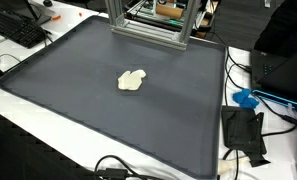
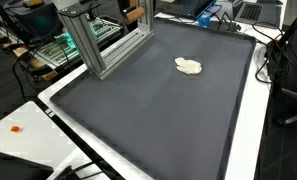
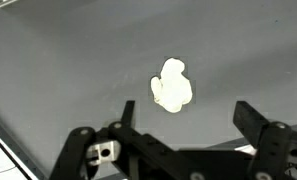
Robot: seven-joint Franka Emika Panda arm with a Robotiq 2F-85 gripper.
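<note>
A small cream-white lumpy soft object (image 1: pixel 133 80) lies on a large dark grey mat (image 1: pixel 78 90); it shows in both exterior views (image 2: pixel 188 67). In the wrist view the object (image 3: pixel 171 87) lies on the mat just beyond my gripper (image 3: pixel 183 118). The gripper's two black fingers are spread wide apart with nothing between them, and it hovers above the mat without touching the object. The arm itself does not show in either exterior view.
An aluminium-profile frame (image 1: pixel 148 22) stands at the mat's far edge, also seen in an exterior view (image 2: pixel 98 40). A keyboard (image 1: pixel 18 30), cables, a black device (image 1: pixel 243 132) and a blue item (image 1: pixel 246 98) lie on the white table around the mat.
</note>
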